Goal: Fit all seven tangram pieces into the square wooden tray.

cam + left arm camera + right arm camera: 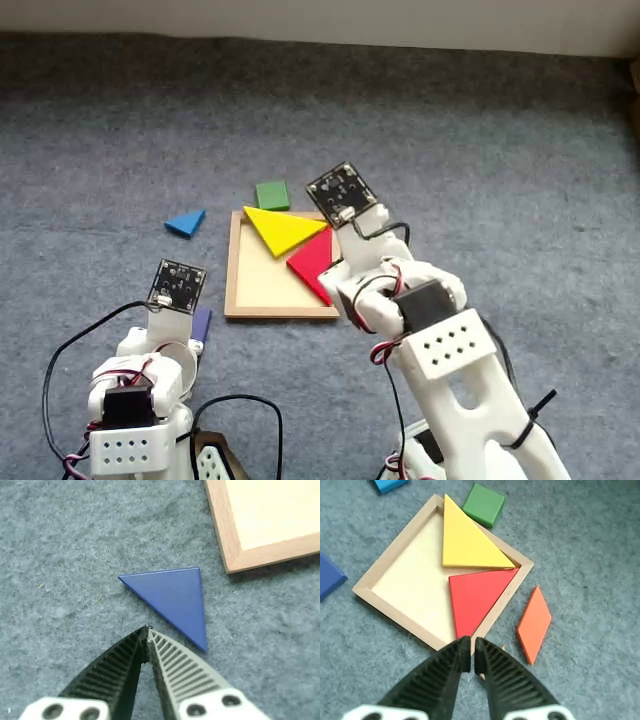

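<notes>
The closed left pincer (147, 631) is hovering beside the dark blue triangle (175, 597) (stiff, light, probably slick), best pinched across its edges.

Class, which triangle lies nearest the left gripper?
The dark blue triangle, on the carpet just ahead of the left gripper; yellow and red sit in the tray, light blue lies farther off.

tray (262, 285) floor bare along its left side, yellow triangle (280, 228) and red triangle (315, 262) occupying the rest
</notes>
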Controlling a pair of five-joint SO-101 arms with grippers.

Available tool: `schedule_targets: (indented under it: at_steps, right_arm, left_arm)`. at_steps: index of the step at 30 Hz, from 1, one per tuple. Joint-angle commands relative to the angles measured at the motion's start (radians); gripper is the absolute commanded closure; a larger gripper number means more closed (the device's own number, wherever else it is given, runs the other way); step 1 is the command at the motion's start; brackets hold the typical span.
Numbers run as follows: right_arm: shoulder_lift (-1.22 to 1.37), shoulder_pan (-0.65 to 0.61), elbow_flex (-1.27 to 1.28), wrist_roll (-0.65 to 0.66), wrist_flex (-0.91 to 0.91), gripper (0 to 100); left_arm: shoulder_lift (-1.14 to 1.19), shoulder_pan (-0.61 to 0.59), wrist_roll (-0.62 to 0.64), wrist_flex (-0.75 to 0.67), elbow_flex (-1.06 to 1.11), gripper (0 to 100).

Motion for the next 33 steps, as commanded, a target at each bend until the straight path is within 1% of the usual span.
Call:
schedule_targets:
  at_steps: [1, 7, 11, 33]
  right_arm:
    - [-0.038, 0.015, 0.012, -0.012, -0.051, 97.2]
    - [-0.038, 0.016, 0.094, -0.017, -0.15, 97.2]
    - [-0.038, 0.033, 0.125, -0.107, -0.203, 97.2]
    - [-0.036, 0.039, 0.139, -0.12, -0.209, 97.2]
  left_arm:
    - [-0.025, -0.004, 0.003, 0.005, 0.019, 99]
    - [-0.025, -0.004, 0.003, 0.005, 0.019, 99]
    - [-0.025, -0.004, 0.003, 0.005, 0.019, 99]
    - [-0.025, -0.004, 0.003, 0.005, 0.019, 99]
